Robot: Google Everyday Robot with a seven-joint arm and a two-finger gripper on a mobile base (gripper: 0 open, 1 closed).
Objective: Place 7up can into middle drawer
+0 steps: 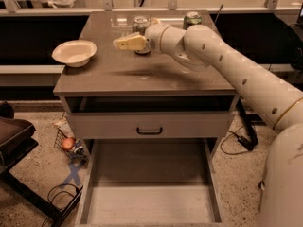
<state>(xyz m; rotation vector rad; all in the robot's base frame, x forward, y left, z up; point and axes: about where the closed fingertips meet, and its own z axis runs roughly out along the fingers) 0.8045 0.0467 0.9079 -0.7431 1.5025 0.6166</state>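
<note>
The 7up can (pixel 140 24), silvery-white with a silver top, stands upright near the back middle of the cabinet top. My gripper (pixel 126 42) is open around the can, pointing left and partly covering its lower part. It holds nothing that I can see. The middle drawer (pixel 149 195) is pulled out wide at the bottom of the view, a shallow grey box with a bare floor.
A darker green can (pixel 191 19) stands at the back right of the top. A white bowl (pixel 74 52) sits at the left. A closed grey drawer front with a dark handle (pixel 149 130) is above the open drawer. A chair (pixel 14 136) and cables lie at the left.
</note>
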